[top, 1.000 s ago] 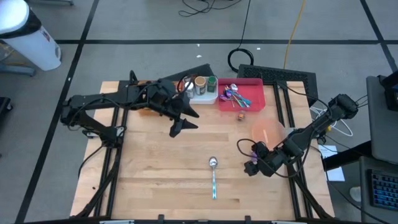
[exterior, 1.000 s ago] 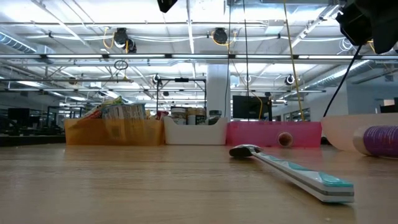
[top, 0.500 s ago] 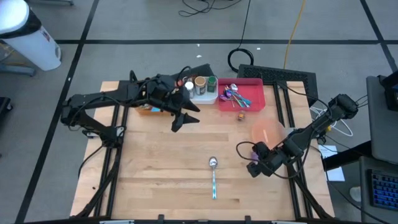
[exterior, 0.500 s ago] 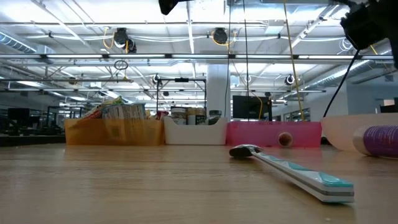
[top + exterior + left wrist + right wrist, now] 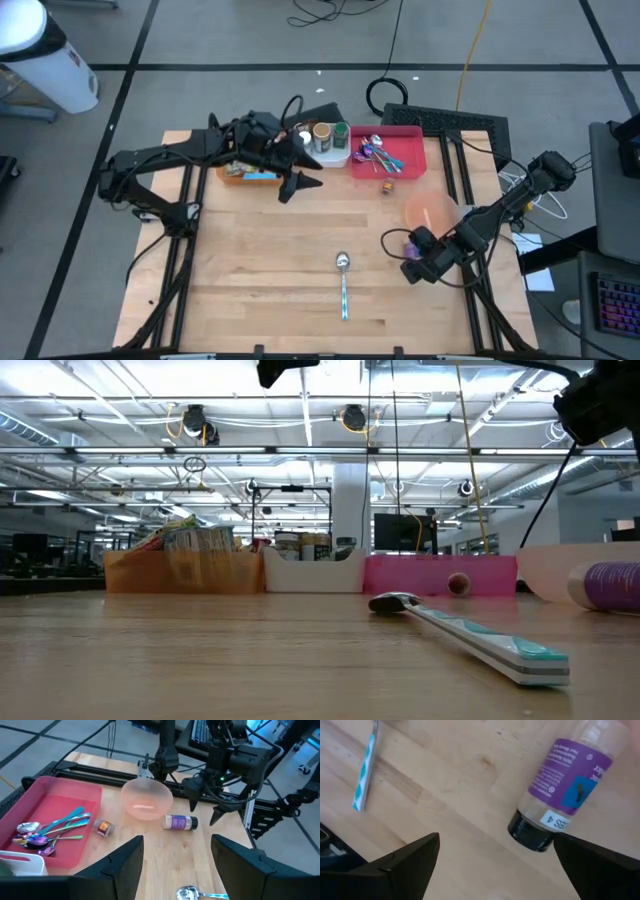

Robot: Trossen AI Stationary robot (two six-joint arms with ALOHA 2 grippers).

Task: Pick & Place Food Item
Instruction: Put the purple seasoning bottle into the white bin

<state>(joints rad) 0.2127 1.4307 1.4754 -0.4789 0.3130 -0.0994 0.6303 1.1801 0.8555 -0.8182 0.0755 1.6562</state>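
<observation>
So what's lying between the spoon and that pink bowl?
A small bottle with a purple label lies on its side there, just in front of the bowl; the spoon is nearer the camera. The left wrist view shows it best.

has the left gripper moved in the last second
Yes. The left gripper has shifted slightly toward the far edge, jaws open.
</observation>
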